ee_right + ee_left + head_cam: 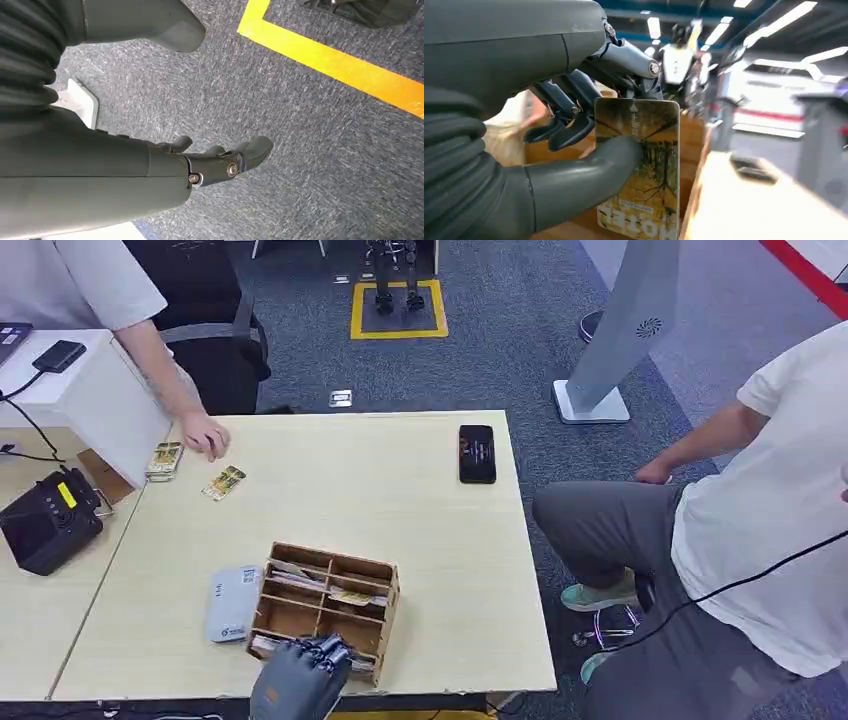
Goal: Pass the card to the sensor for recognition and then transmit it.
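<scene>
My left hand (300, 677) is at the near edge of a wooden compartment box (325, 590) on the table. In the left wrist view this hand (574, 125) pinches a yellow card with a tree picture (644, 200) between thumb and fingers, holding it upright just over the box (691, 145). A flat white-grey sensor pad (232, 602) lies directly left of the box. My right hand (220, 160) hangs over grey carpet with its fingers loosely apart and nothing in them.
A black phone (477, 453) lies at the table's far right. Two more cards (223, 482) (165, 458) lie far left beside a person's hand (207, 433). A black device (45, 520) sits on the left table. Another person (760, 530) sits close on the right.
</scene>
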Controlling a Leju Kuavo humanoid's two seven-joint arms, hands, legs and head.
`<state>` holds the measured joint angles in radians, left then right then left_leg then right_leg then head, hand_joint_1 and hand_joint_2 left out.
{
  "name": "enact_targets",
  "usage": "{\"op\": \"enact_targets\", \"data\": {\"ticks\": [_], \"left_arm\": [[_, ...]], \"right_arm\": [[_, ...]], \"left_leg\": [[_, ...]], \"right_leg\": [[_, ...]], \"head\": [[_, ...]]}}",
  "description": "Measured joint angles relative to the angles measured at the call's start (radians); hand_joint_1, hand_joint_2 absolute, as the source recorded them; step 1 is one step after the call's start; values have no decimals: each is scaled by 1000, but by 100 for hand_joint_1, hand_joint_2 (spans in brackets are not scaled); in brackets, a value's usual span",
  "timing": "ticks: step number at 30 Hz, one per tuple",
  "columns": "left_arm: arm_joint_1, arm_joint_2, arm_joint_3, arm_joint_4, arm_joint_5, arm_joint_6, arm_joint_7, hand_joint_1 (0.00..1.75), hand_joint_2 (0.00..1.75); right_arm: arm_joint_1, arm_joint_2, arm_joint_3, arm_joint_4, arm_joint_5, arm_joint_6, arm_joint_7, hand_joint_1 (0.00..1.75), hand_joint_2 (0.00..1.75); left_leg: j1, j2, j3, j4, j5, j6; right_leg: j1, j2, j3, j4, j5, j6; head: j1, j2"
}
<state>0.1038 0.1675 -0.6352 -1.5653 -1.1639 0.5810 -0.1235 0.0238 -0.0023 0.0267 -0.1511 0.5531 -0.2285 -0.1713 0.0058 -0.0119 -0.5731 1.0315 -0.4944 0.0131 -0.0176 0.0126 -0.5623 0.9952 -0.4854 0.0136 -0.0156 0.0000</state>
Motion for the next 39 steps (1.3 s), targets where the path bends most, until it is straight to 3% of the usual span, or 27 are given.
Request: {"op": "enact_targets", "data": {"ticks": [4, 10, 25, 28, 31, 35, 39], "left_arm": [[-14, 5, 0, -130, 6, -7, -51, 175, 175], [-27, -15, 0, -243, 106, 18, -75, 175, 175], [-28, -37, 0, -299, 144, 31, -88, 175, 175], [-31, -42, 0, -299, 218, 27, -118, 175, 175], [-63, -90, -3, -290, 309, 17, -127, 175, 175], [-175, -180, 12, -191, 277, 88, -59, 175, 175], [-345, -292, 166, -25, 149, 107, -97, 175, 175]], "right_arm": [[0, 4, 0, 0, 2, -1, -5, 0, 175], [0, 11, 0, 0, 2, -8, 3, 0, 175], [1, 18, 0, 0, 1, -15, 11, 0, 175], [1, 19, -2, 0, -1, -17, 11, 0, 175], [0, 21, -2, 0, 14, -17, 14, 0, 175], [-7, 23, 3, -1, 40, -20, 8, 0, 175], [-20, 22, 18, -2, 81, -10, 26, 0, 175]], "left_leg": [[0, 0, 0, 0, 0, 0], [0, 0, 1, 0, 0, 0], [0, 0, 1, 0, 0, 0], [0, 0, 1, 0, 0, 0], [0, 0, 0, 0, 0, 0], [-1, 0, 0, 0, 1, 1], [-2, 0, 0, 1, 4, 2]], "right_leg": [[0, 0, 0, 0, 0, 0], [0, 0, 0, 0, 0, 0], [0, 0, 0, 0, 0, 0], [0, 0, 0, 0, 0, 0], [0, 0, 0, 0, 0, 0], [-1, -1, 1, 0, 2, 2], [-1, -1, 0, 0, 4, 2]], "head": [[0, 0], [0, 0], [0, 0], [0, 0], [0, 0], [0, 0], [0, 0]]}}
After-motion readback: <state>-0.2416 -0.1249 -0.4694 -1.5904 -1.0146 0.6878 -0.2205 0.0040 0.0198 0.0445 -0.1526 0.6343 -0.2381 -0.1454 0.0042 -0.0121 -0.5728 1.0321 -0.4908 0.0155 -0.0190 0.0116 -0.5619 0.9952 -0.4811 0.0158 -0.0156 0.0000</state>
